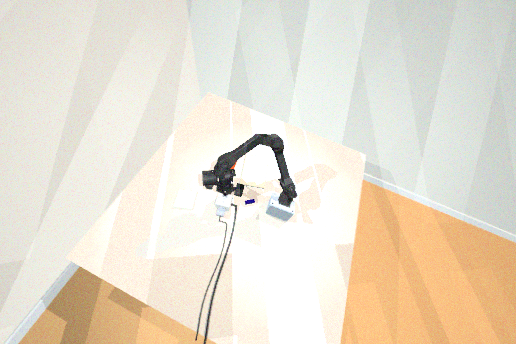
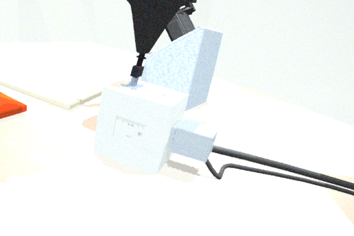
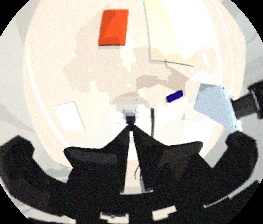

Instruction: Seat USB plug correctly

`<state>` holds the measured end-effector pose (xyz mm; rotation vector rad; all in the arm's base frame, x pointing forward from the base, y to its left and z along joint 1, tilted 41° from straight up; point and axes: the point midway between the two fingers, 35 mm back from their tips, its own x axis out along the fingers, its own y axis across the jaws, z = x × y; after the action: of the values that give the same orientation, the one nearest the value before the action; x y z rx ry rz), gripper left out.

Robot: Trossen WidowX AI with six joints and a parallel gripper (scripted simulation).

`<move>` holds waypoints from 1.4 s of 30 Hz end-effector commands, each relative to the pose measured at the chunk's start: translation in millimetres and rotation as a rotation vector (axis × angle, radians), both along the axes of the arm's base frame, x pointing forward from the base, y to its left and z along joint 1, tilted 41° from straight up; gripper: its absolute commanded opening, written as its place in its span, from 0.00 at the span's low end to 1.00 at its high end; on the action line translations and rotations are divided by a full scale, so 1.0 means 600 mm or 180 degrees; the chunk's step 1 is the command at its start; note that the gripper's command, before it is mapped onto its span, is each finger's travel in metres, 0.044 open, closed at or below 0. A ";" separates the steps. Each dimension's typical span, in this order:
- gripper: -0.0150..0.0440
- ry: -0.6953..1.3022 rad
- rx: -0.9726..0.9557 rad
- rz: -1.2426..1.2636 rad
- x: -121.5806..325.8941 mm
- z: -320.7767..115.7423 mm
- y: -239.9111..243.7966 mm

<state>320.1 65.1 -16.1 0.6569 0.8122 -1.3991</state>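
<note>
Tool (image 2: pixel 140 55) clamped on USB plug (image 2: pixel 136 71), directly above power cube (image 2: pixel 137 127).

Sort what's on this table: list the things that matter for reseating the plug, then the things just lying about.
Belongs to the job:
- small dark USB plug, pinched in the black gripper
- white power cube

Just lying about:
- flat orange slab
- small blue piece
- thin cream sheet

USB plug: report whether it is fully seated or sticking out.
Sticking out. The USB plug stands upright above the power cube, metal shank showing, with the gripper shut on it.
</note>
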 end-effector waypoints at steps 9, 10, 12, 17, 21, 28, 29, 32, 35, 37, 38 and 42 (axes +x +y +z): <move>0.25 0.0014 0.0000 0.0013 0.000 -0.003 -0.002; 0.25 0.0014 0.0000 0.0013 0.000 -0.003 -0.002; 0.25 0.0014 -0.0001 0.0013 0.000 -0.004 -0.002; 0.25 0.0014 -0.0001 0.0013 0.000 -0.004 -0.003; 0.25 0.0014 -0.0001 0.0013 0.000 -0.005 -0.004; 0.25 0.0014 -0.0001 0.0013 0.000 -0.006 -0.005; 0.25 0.0014 -0.0001 0.0013 0.000 -0.006 -0.005; 0.25 0.0014 -0.0001 0.0013 0.000 -0.007 -0.005; 0.25 0.0014 -0.0001 0.0013 0.000 -0.007 -0.005; 0.25 0.0014 -0.0001 0.0013 0.000 -0.007 -0.006; 0.25 0.0014 -0.0001 0.0013 0.000 -0.007 -0.006; 0.25 0.0014 -0.0001 0.0013 0.000 -0.008 -0.006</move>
<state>319.9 62.1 -20.2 0.6582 0.8144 -1.3996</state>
